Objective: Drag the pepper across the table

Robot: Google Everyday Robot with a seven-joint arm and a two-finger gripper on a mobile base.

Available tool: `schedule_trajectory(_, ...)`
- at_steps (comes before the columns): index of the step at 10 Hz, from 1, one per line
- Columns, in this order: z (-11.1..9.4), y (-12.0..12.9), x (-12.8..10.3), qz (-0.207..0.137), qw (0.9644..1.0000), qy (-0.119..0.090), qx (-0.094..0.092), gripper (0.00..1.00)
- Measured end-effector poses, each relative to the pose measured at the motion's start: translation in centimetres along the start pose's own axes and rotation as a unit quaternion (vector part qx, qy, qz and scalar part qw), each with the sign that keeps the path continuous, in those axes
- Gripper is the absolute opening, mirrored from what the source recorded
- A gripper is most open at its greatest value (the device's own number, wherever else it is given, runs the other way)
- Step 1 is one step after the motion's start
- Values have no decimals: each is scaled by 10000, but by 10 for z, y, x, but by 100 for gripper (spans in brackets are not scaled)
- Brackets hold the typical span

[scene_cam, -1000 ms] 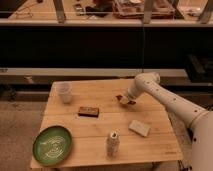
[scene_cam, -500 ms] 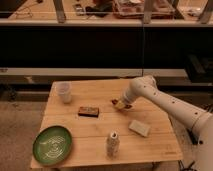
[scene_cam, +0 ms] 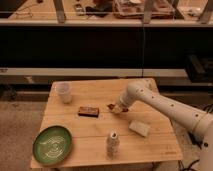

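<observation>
The pepper (scene_cam: 110,106) is a small dark-red slim thing held at my gripper's tip. My gripper (scene_cam: 118,108) comes in from the right on a white arm and sits low on the tabletop near the middle, holding the pepper. The gripper partly hides the pepper's right end.
A brown flat box (scene_cam: 88,111) lies left of the pepper. A clear cup (scene_cam: 64,92) stands at the back left. A green plate (scene_cam: 52,144) sits at the front left. A small white bottle (scene_cam: 113,144) stands at the front middle. A pale packet (scene_cam: 139,127) lies to the right.
My gripper has moved left across the table from the right side toward the middle, and the pepper has shifted left with it, closer to the brown box.
</observation>
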Motion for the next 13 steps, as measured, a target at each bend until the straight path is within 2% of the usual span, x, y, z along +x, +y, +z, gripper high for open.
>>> schedule_trajectory(6, 9, -36, 13, -322, 9993, 44, 200, 31)
schedule_trajectory(13, 8, -91, 20, -792, 9957, 142, 469, 31)
